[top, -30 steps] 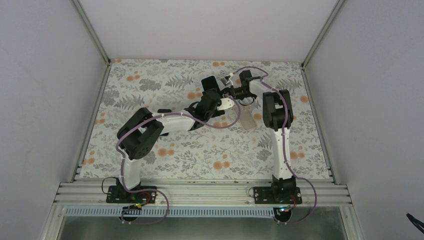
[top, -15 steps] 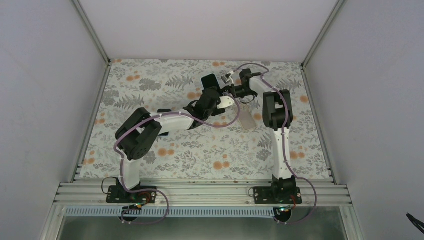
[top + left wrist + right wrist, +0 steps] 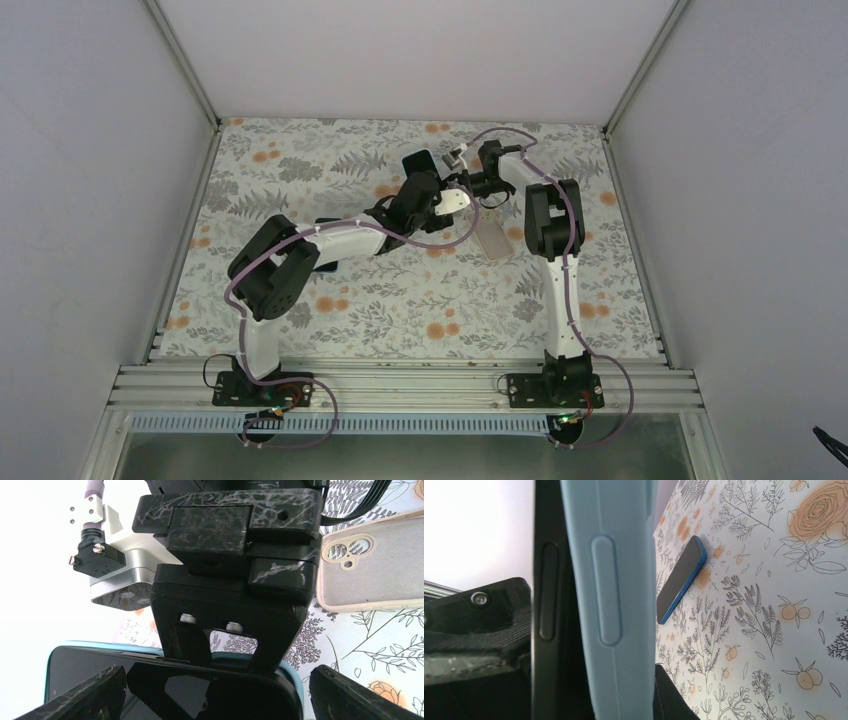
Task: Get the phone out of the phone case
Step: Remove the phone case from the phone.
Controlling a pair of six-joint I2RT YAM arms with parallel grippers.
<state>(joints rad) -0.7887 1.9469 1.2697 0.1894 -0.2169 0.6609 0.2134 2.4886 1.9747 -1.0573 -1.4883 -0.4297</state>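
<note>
The black phone [image 3: 165,680] sits in a light blue case [image 3: 295,672], held above the mat at the back middle [image 3: 417,162]. My right gripper [image 3: 589,690] is shut on it. In the right wrist view the black phone edge [image 3: 546,590] stands beside the blue case edge [image 3: 609,595]. My left gripper [image 3: 215,700] is open, with one finger [image 3: 85,695] on each side of the phone's width. I cannot tell whether they touch it. In the top view the left gripper [image 3: 425,188] meets the right gripper [image 3: 462,182].
An empty beige case [image 3: 370,565] lies on the floral mat to the right of the grippers, also in the top view [image 3: 494,240]. A blue-edged phone [image 3: 681,580] lies flat on the mat. White walls enclose the table.
The left arm has shifted a little toward the back, closer to the right gripper. The held phone has barely moved.
</note>
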